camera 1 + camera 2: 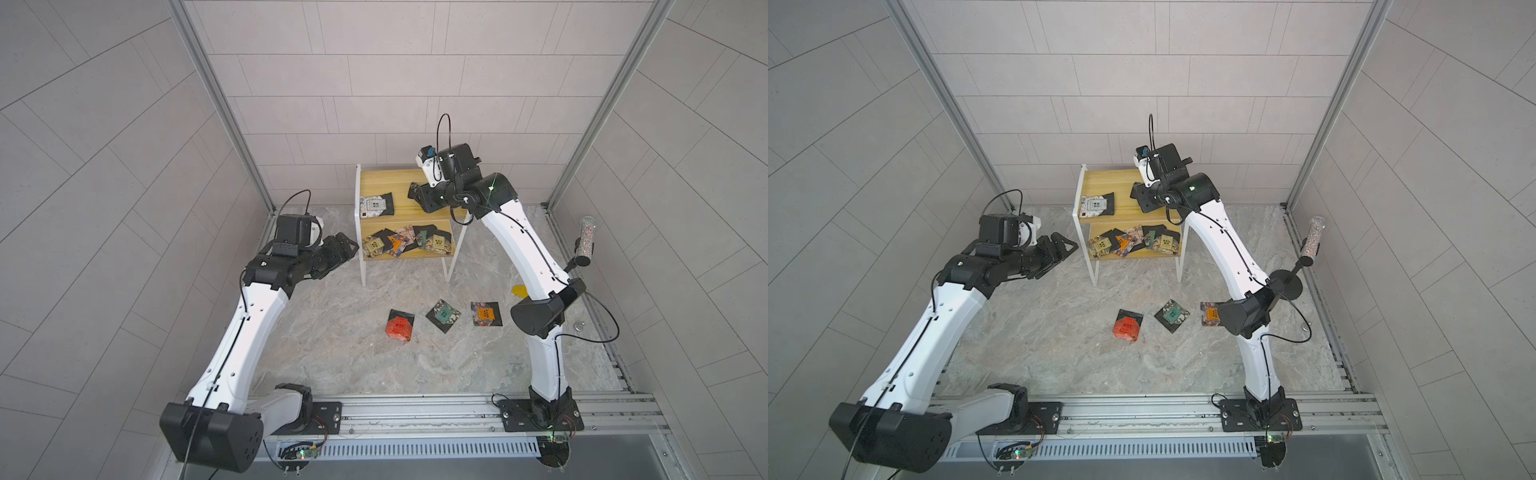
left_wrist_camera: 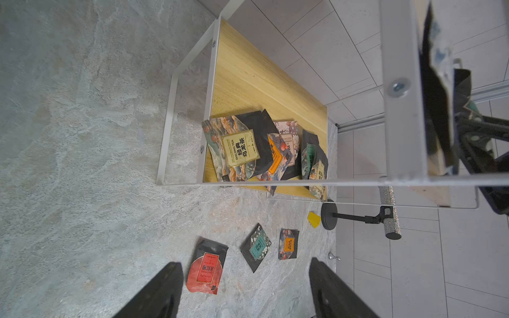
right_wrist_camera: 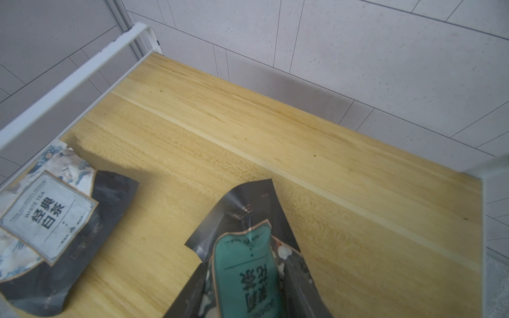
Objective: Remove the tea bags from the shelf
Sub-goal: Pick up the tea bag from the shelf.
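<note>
Now, over the shelf's (image 1: 386, 178) upper board, the right gripper (image 1: 417, 193) has its jaws pressed in on a teal bag (image 3: 246, 264). The bag bows between them, its far corner raised off the wood. The left gripper (image 1: 348, 249) hangs beside the shelf's left leg, jaws wide apart and holding nothing.

A white bag (image 1: 376, 205) lies at the upper board's left edge, against the frame. A pile (image 1: 405, 243) of overlapping bags crowds the front of the lower board. On the table (image 1: 332, 357) in front of the shelf lie a red bag (image 1: 400, 325), a second teal bag (image 1: 444, 314) and an orange bag (image 1: 485, 313).

The grip looks the weakest point. The bag is slick and buckled, so it could spring or slide out of the jaws during the lift and drop back onto the board.

The shelf looks light on thin legs. A nudge from the right wrist on the way out, or from the left gripper so near the leg, could shift it. That would probably move the pile, some of which hangs over the front edge in the left wrist view.

The right elbow also sits close to a stand (image 1: 1285, 282) carrying a glitter cylinder (image 1: 1312, 237). A wide swing toward the table could knock it over.
</note>
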